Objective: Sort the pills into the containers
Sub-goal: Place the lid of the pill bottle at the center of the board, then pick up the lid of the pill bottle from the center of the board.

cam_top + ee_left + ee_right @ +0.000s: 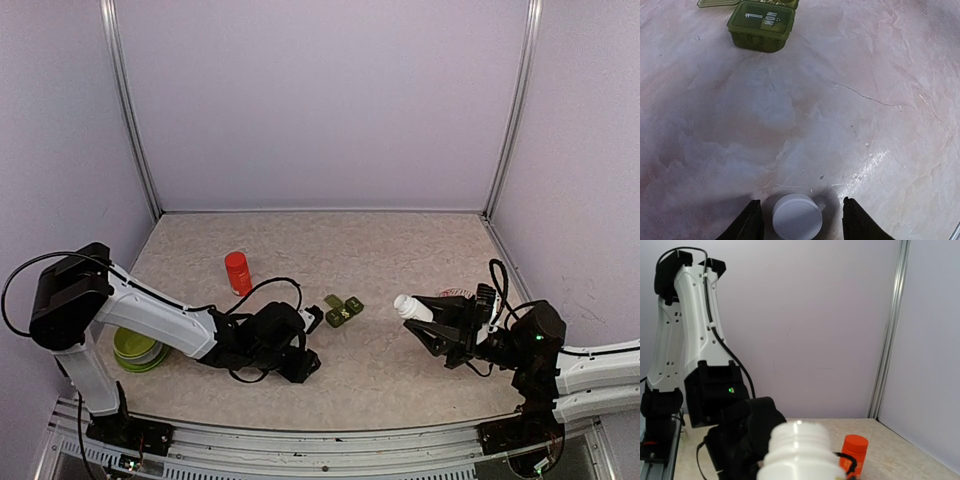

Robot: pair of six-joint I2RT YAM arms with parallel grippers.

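The containers [343, 309], a dark green strip of small lidded compartments, lie at mid table; the nearest compartment [761, 25] shows closed at the top of the left wrist view. My left gripper [305, 328] is low over the table just left of them. Its open jaws [801, 201] stand either side of a round white cap [797, 217] lying flat, with a gap on each side. My right gripper [436, 316] is shut on an uncapped white bottle [411, 307], held above the table with its threaded neck [800, 447] pointing left. Loose pills show in the open middle compartment.
A red cylindrical bottle [237, 272] stands behind the left arm and also shows in the right wrist view [854, 452]. A lime-green bowl [138, 349] sits at the near left beside the left arm's base. Walls enclose the table on three sides.
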